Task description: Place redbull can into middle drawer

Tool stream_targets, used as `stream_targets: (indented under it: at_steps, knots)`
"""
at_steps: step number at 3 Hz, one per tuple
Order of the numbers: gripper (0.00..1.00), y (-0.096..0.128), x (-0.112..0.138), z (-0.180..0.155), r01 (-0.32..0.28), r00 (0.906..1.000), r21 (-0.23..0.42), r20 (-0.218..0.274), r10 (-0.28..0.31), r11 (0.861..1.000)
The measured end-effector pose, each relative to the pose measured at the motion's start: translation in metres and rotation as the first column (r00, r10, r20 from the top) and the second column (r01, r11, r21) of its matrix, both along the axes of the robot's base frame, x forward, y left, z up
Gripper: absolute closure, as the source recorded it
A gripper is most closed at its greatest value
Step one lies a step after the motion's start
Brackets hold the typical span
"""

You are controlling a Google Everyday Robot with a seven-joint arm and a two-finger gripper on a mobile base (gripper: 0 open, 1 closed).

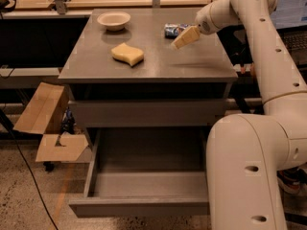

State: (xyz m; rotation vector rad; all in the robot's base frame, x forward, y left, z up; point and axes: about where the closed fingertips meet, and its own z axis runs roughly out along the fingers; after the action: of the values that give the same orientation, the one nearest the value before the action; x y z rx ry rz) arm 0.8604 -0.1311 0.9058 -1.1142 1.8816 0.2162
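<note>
The redbull can (171, 30) lies on its side on the grey cabinet top (192, 63), toward the back right. My gripper (185, 37) hangs just right of the can and slightly in front of it, angled down toward the top, at or very near the can's end. The middle drawer (144, 183) is pulled out low at the front, its grey floor bare. Above it sits a closed drawer front (148, 111).
A white bowl (113, 20) stands at the back left of the top, with a yellow sponge (127, 54) in front of it. An open cardboard box (45, 123) sits on the floor at the left. My own arm and base (249, 171) fill the right side beside the drawer.
</note>
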Motion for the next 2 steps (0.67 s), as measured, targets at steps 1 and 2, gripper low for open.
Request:
stream_targets:
  at_steps: [1, 2]
  knots:
    - [0.0, 0.0016, 0.0077, -0.0063, 0.003, 1.0, 0.018, 0.004, -0.003, 1.0]
    - [0.0, 0.0035, 0.0132, -0.0148, 0.005, 1.0, 0.043, -0.003, -0.005, 0.999]
